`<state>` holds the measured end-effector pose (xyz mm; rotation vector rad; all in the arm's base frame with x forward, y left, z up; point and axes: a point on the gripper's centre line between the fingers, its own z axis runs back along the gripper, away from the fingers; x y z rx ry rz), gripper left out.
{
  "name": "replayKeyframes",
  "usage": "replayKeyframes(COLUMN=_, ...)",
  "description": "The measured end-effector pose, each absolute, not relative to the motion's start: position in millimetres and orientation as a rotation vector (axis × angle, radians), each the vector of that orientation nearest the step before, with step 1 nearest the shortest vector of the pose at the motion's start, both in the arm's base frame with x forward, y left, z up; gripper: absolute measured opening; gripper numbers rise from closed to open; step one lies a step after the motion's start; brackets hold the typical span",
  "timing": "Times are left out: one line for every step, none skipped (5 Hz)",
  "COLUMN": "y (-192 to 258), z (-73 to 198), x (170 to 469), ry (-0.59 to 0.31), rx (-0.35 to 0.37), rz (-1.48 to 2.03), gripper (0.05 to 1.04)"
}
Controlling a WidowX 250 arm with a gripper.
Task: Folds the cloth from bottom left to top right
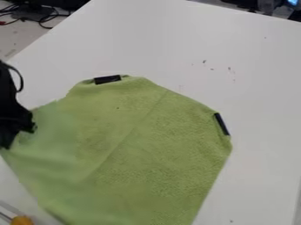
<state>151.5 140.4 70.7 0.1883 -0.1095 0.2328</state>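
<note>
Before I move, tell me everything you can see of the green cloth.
The green cloth looks like textured fabric and lies mostly flat on the white table, running past the view's bottom edge. A faint diagonal crease crosses it. One black strip sits at its top edge, another at its right. The black gripper is at its left edge; whether it grips, I cannot tell.

We see a green, textured fabric cloth (167,154) spread mostly flat on the white table (258,88), creased diagonally, with short black strips (108,79) at its upper and right edges
</note>
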Motion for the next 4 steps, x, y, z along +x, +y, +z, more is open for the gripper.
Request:
replayKeyframes(y=124, z=97, x=169, ry=-0.109, rx=0.265, rz=0.211, gripper=0.058)
replayKeyframes(y=103, z=100, x=192, ry=-0.126, rx=0.275, rz=0.169, gripper=0.058)
replayKeyframes(y=80, z=92, x=216, ry=-0.110, rx=0.232, rz=0.115, gripper=0.058)
replayKeyframes(y=62, z=84, x=238, ry=-0.096, rx=0.188, rz=0.067, gripper=0.058)
